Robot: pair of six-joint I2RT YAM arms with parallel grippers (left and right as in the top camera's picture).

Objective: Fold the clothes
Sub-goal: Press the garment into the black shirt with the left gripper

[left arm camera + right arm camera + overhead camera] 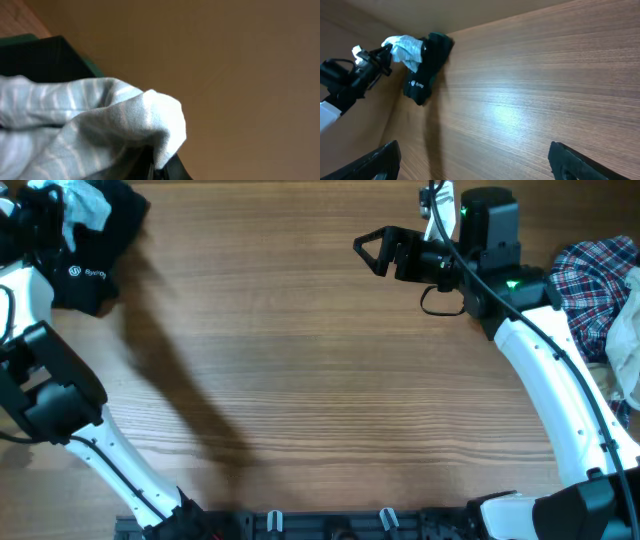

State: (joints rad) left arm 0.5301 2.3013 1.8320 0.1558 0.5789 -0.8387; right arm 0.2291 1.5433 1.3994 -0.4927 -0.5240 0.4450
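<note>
Striped garment (88,205) — pinched in L hand (379,62), over black logo garment (95,270).

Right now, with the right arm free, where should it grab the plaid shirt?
I'd pinch the plaid shirt by the bunched folds on its edge facing the table's middle, coming down from above. It lies crumpled at the table's right edge, no flat hem showing, and the right arm sits close beside it. The right gripper is open but points away.
</note>
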